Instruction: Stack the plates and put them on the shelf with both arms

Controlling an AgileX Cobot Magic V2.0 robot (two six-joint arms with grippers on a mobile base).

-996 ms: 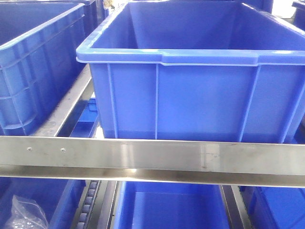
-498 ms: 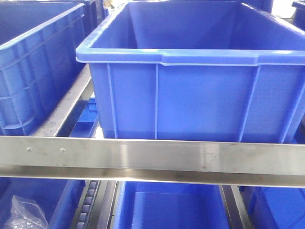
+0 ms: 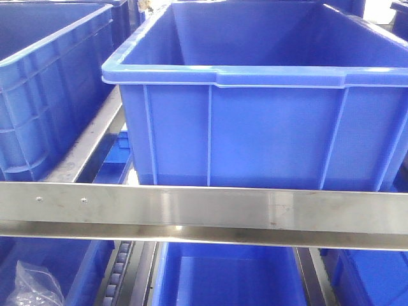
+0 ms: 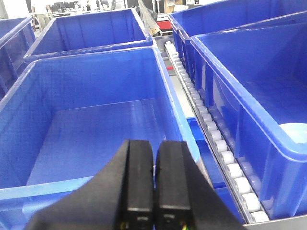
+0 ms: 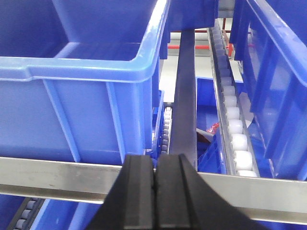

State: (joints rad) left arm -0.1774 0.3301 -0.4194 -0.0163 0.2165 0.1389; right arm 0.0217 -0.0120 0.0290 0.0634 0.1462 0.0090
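Both of my pincers are pressed tight with nothing between the fingers. My left pincer point(image 4: 153, 184) hangs over the near edge of a big blue crate point(image 4: 96, 120), and its two black fingers point(image 4: 139, 182) touch each other side to side. That crate has nothing in it that I can see. Just to the right of that crate runs a line of white rollers point(image 4: 211, 129), going away from me. On the far side of the rollers sits another blue crate point(image 4: 249, 96). Low in that crate, at the right edge of my left wrist view, I see a pale round bit point(image 4: 293, 132). It may be a plate, but so little shows that I cannot tell.

My right pincer point(image 5: 156, 191) is clenched the same way. It hangs just in front of the shelf's shiny metal bar point(image 5: 43, 172). Behind the bar stands a blue crate point(image 5: 81, 76), and to the right of that crate runs a dark rail point(image 5: 184, 105) and then more white rollers point(image 5: 235, 124).

From the front view, the metal bar point(image 3: 204, 210) of the shelf goes across from side to side. A large blue crate point(image 3: 255, 115) sits just above it, and a second one point(image 3: 44, 83) stands to its left. Below the bar, at the left, lies a clear plastic bag point(image 3: 35, 284).
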